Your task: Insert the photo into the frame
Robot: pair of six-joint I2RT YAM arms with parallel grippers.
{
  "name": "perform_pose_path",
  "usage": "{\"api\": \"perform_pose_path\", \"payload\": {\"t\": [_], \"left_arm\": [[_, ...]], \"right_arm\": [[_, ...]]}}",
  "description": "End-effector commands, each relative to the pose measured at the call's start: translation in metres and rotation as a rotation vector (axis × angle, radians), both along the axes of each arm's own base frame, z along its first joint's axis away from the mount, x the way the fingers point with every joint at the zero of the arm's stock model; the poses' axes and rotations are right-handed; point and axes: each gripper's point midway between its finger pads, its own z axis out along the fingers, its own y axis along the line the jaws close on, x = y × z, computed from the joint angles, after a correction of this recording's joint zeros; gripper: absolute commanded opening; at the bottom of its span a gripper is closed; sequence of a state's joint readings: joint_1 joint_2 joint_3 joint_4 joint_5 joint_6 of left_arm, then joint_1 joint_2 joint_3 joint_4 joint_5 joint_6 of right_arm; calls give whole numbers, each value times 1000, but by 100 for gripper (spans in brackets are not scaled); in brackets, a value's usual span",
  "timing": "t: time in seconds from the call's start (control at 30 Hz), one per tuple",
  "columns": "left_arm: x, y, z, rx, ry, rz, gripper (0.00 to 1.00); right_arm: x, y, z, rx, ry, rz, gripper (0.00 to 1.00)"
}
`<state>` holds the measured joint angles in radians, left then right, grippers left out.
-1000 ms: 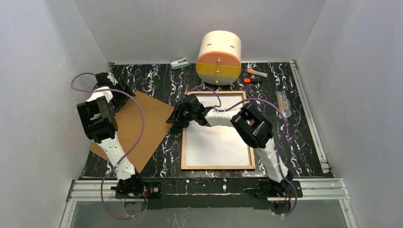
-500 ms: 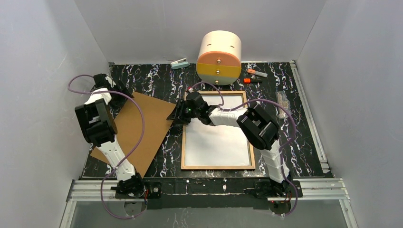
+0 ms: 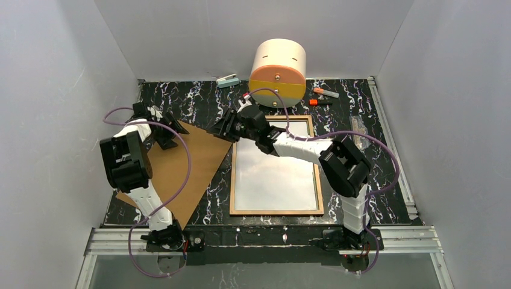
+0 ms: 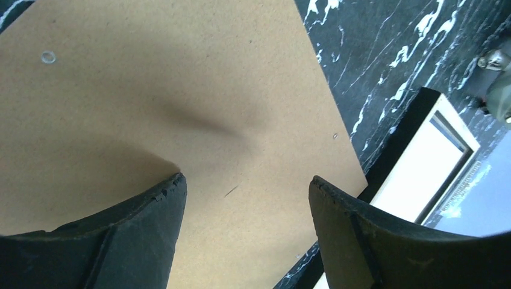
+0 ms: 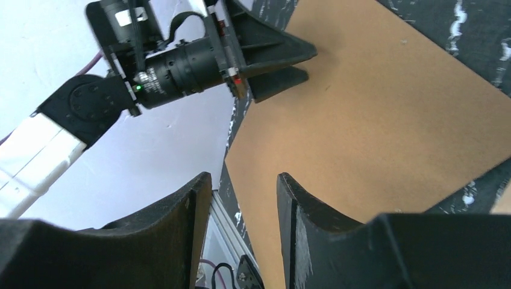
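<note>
The frame (image 3: 274,212) lies back up mid-table, its tan wooden rim showing. A pale white sheet, the photo (image 3: 274,174) back up, fills it. The brown backing board (image 3: 181,171) lies flat to its left. My left gripper (image 3: 175,129) is open and empty just above the board's far corner; its wrist view (image 4: 247,186) shows the board (image 4: 181,90) and the frame's edge (image 4: 422,174). My right gripper (image 3: 218,130) is open and empty by the board's right corner. Its wrist view (image 5: 244,180) shows the board (image 5: 373,120) and the left gripper (image 5: 283,63).
A round cream-and-orange drawer box (image 3: 278,72) stands at the back. A stapler (image 3: 228,80) lies to its left, markers (image 3: 325,93) to its right. A clear packet (image 3: 360,129) lies right of the frame. White walls close in on three sides.
My right gripper has moved up from the frame's upper left edge. My left gripper has moved right over the board. The board's right corner has shifted slightly right.
</note>
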<state>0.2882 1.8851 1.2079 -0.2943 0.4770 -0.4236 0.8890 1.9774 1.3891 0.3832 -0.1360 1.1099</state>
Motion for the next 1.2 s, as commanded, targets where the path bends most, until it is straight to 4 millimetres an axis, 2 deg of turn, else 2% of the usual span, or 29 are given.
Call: {"api": "perform_pose_path", "payload": {"t": [0.0,0.23,0.43,0.57,0.67,0.77,0.93,1.07,1.17], "left_arm": [[-9,12,14,96,22,21,74],[17,48,29,286,-14,3,87],[31,70,14,393,-6,-27,90],[39,73,-2,405,-15,-26,90],[42,75,-6,415,-32,-15,90],[41,76,-13,421,-33,-17,90],[35,83,-24,458,-6,-14,91],[37,86,-26,473,-10,-7,92],[42,80,-18,445,-44,-19,92]], "right_arm": [[8,-18,-13,-98,60,-80,52],[-14,-9,-49,-165,173,-44,52],[-13,-7,-78,-239,244,-97,53],[-10,-4,-94,-302,267,-129,54],[-7,-3,-103,-360,257,-164,56],[-7,-6,-115,-420,260,-198,60],[-6,-8,-127,-467,282,-217,62],[-9,-6,-137,-476,300,-203,62],[-12,-4,-143,-478,312,-188,62]]}}
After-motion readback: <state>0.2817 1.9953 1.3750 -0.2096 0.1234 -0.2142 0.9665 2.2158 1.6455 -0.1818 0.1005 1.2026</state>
